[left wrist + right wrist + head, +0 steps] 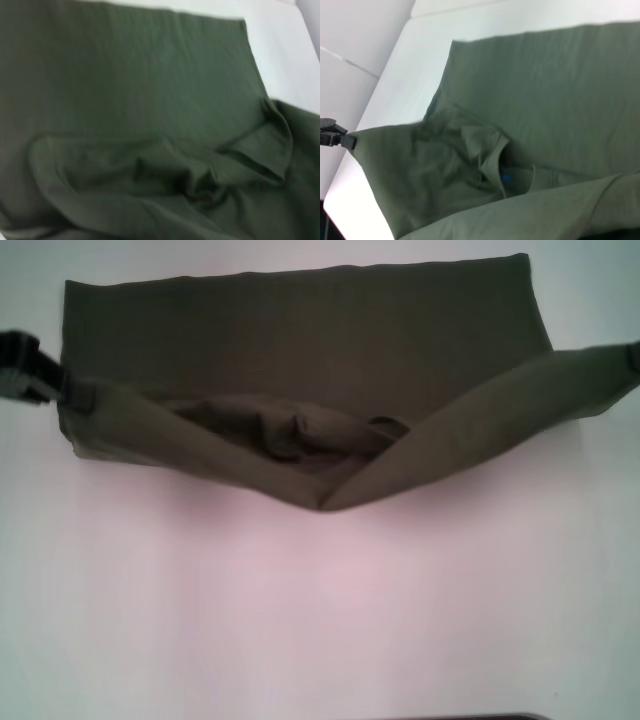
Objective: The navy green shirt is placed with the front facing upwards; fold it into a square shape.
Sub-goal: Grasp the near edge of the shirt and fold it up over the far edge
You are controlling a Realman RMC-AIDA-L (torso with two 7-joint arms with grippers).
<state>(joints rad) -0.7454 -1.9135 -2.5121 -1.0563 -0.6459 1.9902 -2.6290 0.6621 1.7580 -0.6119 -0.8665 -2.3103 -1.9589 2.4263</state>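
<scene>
At 9 o'clock you see the left gripper (40, 375) pinching one lifted corner of the navy green shirt (300, 340), whose back half lies flat on the white table (320, 620) toward 12 o'clock, while at 3 o'clock the right gripper (634, 358) holds up the other corner, its jaws closed.

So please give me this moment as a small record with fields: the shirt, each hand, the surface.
shirt: navy green shirt, far part flat, near edge lifted at both ends, sagging in the middle
collar: blue label visible inside
left hand: left hand at the shirt's left end, gripping the lifted edge
right hand: right hand at the right end, mostly out of view
surface: white table
</scene>
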